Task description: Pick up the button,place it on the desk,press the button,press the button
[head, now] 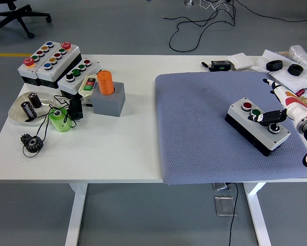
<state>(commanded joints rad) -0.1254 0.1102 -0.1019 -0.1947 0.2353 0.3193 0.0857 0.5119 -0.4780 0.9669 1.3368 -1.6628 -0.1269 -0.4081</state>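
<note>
**Ana:** Head view is the only one given, so what does it show of the button box?

**Ben:** The button box (257,126) lies flat on the grey mat (194,128) that covers the right half of the desk (117,148). It sits at an angle, with a red button (247,106) at its far end and a green button (255,111) next to it. The right hand (268,119) reaches in from the right edge and hovers over the middle of the box.

**Ana:** And the fingers?

**Ben:** The fingers (260,117) look loosely curled and point toward the green button, clamped on nothing. Whether a tip touches the cap, he cannot tell. The left hand is out of view.

**Ana:** What could go wrong from here?

**Ben:** The buttons stand close together, so a tip that lands slightly off may press the red one, or catch two at once. A slanted push may also slide the box across the mat rather than sink the cap, since nothing braces it. The box lies near the mat's right side, so a shove that way carries it toward the clutter there.

**Ana:** Anything else nearby?

**Ben:** Other control boxes (50,64), an orange cylinder (106,82) and a gear (32,142) lie well apart at the left, so they pose no risk.
</note>
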